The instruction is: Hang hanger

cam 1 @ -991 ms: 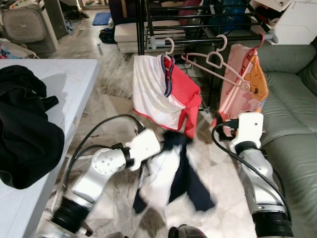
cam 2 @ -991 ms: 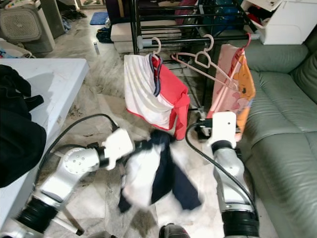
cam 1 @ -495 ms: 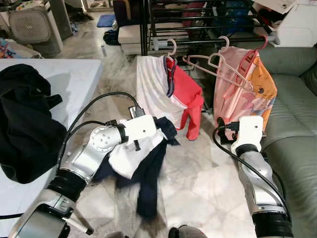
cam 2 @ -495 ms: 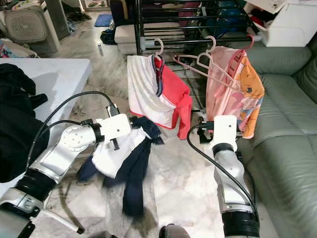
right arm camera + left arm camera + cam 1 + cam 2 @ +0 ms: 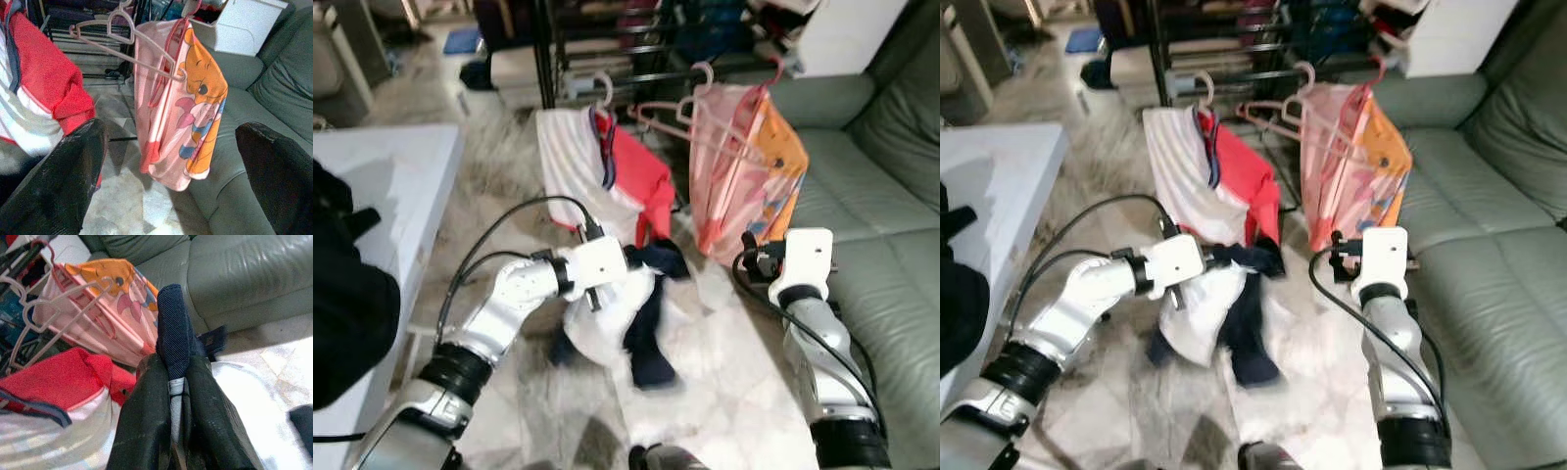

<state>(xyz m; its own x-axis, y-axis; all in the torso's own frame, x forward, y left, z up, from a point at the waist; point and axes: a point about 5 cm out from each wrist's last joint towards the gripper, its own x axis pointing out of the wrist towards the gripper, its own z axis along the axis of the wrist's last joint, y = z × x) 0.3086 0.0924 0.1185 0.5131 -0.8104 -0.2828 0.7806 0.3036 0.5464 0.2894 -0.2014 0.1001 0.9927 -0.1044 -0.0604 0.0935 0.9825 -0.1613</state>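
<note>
Head views blurred w/ motion. White/navy garment (image 5: 617, 318) smeared, lower end unclear; it hides left gripper's fingertips. Black cloth (image 5: 347, 323) on counter (image 5: 396, 186) cut by frame edge. Drying rack (image 5: 1234, 59) top cropped. Hanger inside garment not discernible.

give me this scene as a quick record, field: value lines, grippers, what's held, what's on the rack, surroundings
left gripper: shut on a white and navy garment, held low over the floor
right gripper: open, holding nothing, facing the pink garment
rack: black, holding a red and white shirt on a hanger, the pink garment, and a bare pink hanger
surroundings: green sofa to the right, white table to the left with dark clothing
</note>
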